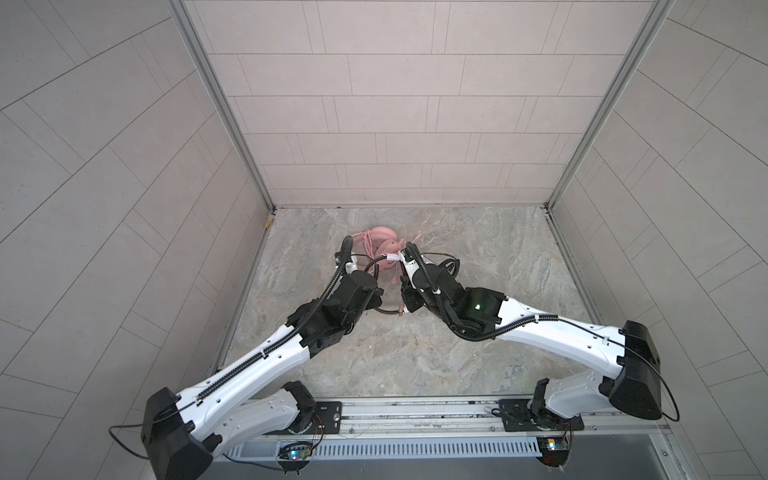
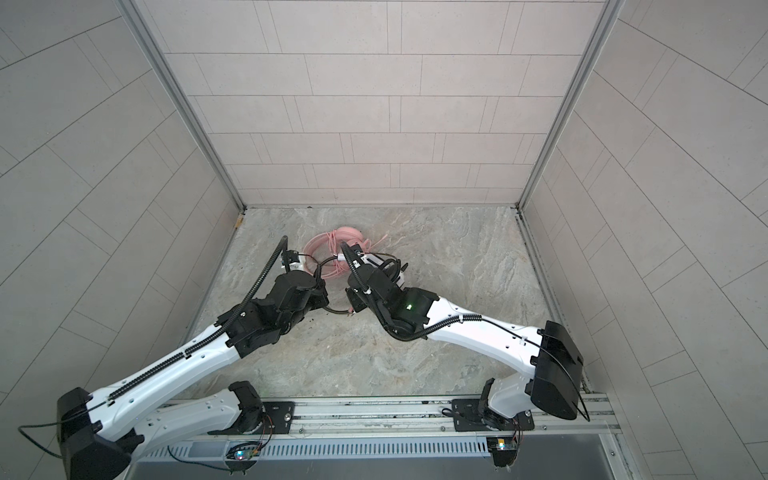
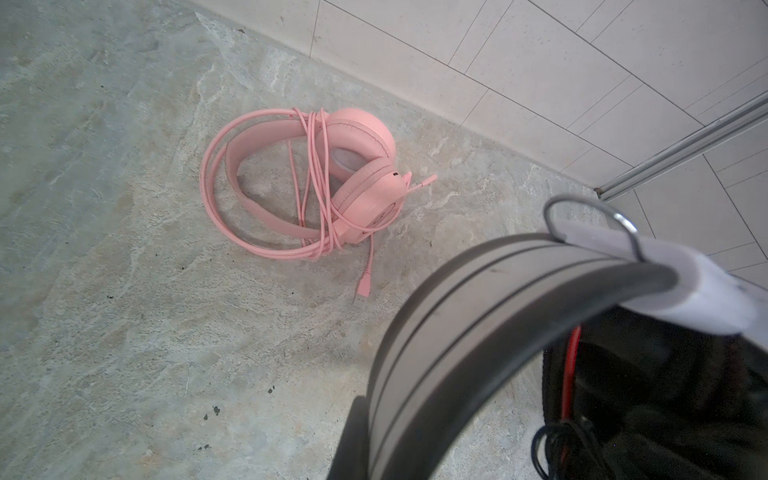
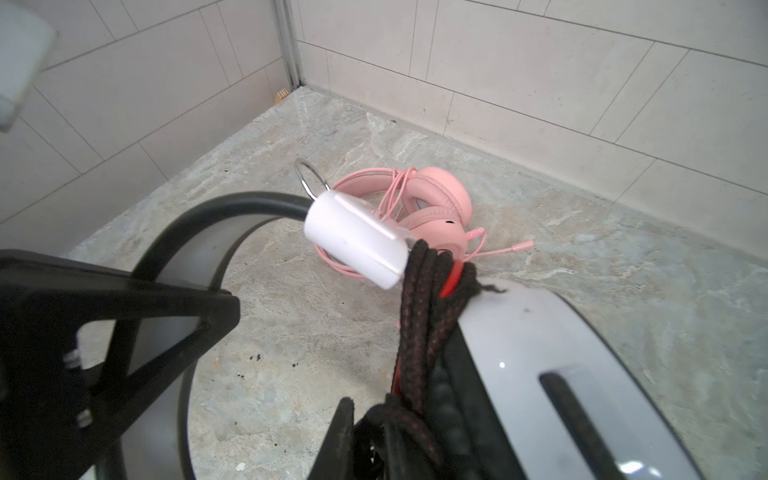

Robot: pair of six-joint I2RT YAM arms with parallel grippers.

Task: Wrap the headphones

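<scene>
The pink headphones (image 1: 384, 243) (image 2: 332, 245) (image 3: 316, 183) (image 4: 432, 208) lie on the stone floor near the back, their pink cable wound around the headband and earcups. The white-and-black headphones (image 1: 449, 266) (image 3: 457, 324) (image 4: 540, 353) hang off the floor between both arms. My left gripper (image 1: 365, 270) (image 2: 309, 270) is shut on their dark headband; its fingers hardly show in the left wrist view. My right gripper (image 1: 403, 259) (image 4: 374, 419) is shut on the black braided cable (image 4: 419, 316), which is bunched beside the white earcup. A loop of black cable (image 1: 386, 311) sticks out of the bunch.
Tiled walls close in the left, back and right sides. A metal rail (image 1: 415, 411) runs along the front edge. The pink cable's plug (image 3: 363, 289) lies loose on the floor. A small yellow piece (image 1: 269, 222) sits in the back left corner.
</scene>
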